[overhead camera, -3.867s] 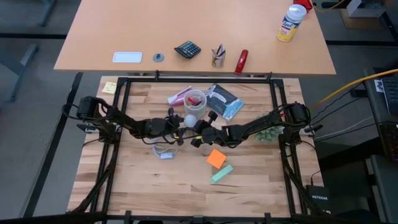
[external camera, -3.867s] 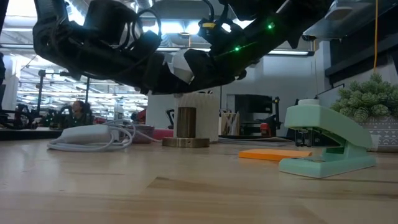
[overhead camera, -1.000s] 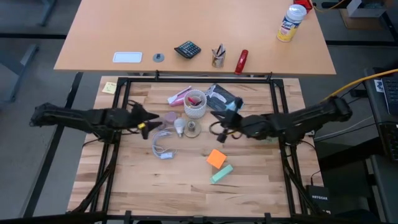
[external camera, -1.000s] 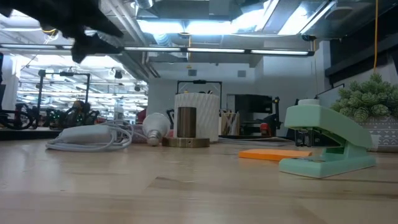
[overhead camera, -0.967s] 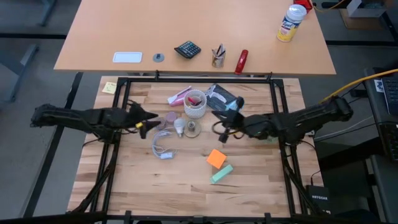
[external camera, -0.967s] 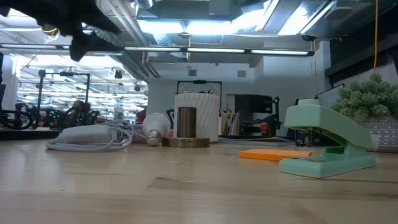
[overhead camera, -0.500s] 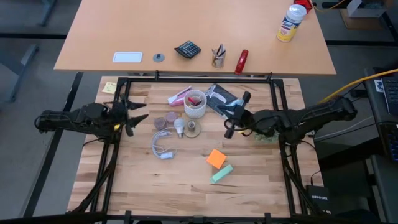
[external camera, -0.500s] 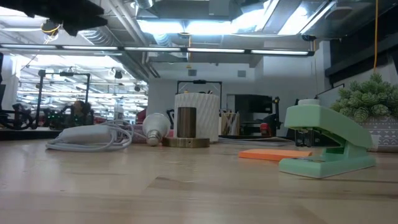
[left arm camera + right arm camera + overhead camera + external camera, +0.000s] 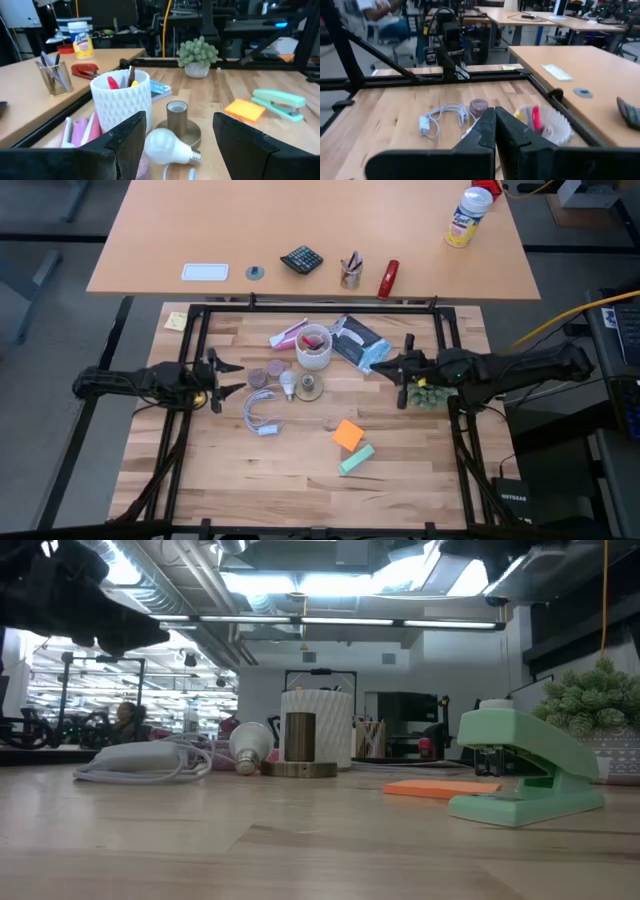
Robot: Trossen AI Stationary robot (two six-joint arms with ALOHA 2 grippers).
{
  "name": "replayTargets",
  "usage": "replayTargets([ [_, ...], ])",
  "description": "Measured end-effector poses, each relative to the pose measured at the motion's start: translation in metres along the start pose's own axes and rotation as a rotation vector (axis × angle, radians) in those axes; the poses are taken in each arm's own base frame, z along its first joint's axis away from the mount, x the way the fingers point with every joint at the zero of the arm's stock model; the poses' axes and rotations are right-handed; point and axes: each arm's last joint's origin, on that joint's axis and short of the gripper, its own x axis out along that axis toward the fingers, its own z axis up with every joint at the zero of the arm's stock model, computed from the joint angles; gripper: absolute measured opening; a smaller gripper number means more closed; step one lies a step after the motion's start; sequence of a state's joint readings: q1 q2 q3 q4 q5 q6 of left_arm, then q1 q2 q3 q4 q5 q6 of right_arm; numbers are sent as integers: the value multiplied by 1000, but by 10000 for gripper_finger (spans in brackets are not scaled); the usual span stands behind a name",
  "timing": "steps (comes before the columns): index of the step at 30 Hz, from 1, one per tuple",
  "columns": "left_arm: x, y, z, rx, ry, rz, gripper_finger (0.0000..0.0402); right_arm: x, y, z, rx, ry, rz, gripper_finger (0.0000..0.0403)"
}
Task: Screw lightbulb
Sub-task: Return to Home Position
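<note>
Near the bench's middle, one small white lightbulb (image 9: 288, 385) lies loose on its side, just beside one brass lamp socket (image 9: 310, 387). A stray arm sweep could set it rolling. There are two tools. The left tool (image 9: 180, 120), by the left edge, gapes wide and empty. The right tool (image 9: 495, 117), by the right edge, is pinched closed on nothing.

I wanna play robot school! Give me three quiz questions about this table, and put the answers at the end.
1. True or false: the lightbulb is screwed into the lamp socket.
2. Which jaws stand open? A) the left jaws B) the right jaws
3. Fill in: the stapler is ____ in colour.

Key: 1 false, it lies on its side beside the socket. 2 A. 3 green.
</note>
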State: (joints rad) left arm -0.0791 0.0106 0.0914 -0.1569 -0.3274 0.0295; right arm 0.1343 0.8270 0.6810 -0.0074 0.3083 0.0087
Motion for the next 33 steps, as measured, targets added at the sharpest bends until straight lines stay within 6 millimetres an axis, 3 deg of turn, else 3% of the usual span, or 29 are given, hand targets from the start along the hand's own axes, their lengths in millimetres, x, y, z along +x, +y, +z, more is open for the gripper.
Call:
replayTargets([
  [8,2,-1,-4,-5,-36,-15,223,-13,-5,-84,149,-78,8,5],
  [14,2,-1,-4,-4,-37,-20,223,-21,-8,-128,233,-170,20,5],
  [21,2,-1,-4,24,-34,-19,223,-24,-10,-147,232,-155,-1,5],
  [33,3,-1,-5,70,-25,-14,223,-24,-10,-176,131,133,-25,5],
])
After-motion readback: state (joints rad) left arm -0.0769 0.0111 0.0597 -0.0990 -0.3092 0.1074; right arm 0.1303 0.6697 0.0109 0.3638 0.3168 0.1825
